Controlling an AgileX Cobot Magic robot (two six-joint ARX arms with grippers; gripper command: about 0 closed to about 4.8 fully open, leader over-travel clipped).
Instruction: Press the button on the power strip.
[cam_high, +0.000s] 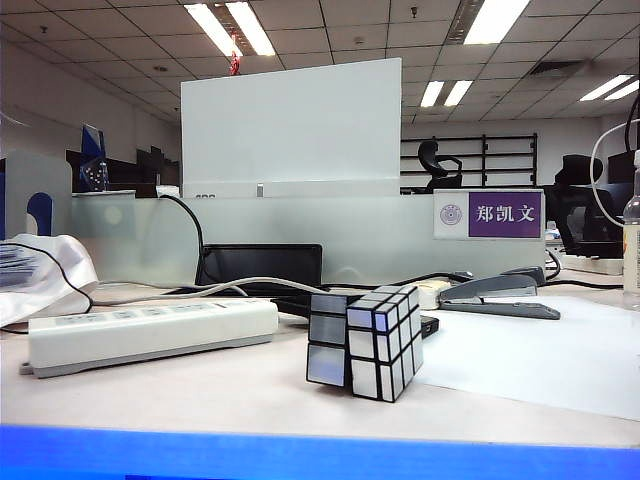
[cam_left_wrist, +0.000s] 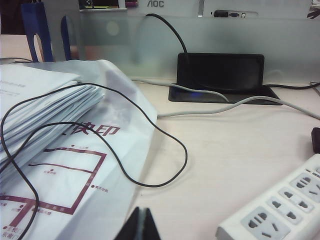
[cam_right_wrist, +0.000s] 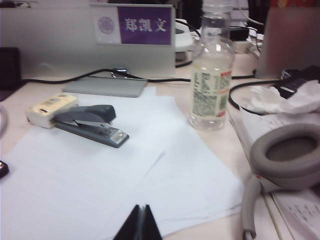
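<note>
Power strip (cam_high: 150, 335) lay untouched while both grippers hung apart from it: left gripper (cam_left_wrist: 139, 224) with fingers pressed together above the desk (cam_high: 250, 390), the strip's sockets just beside it; right gripper (cam_right_wrist: 140, 222) likewise closed over white paper (cam_right_wrist: 100, 170), near the stapler (cam_right_wrist: 90, 125) and bottle (cam_right_wrist: 211, 70)
</note>
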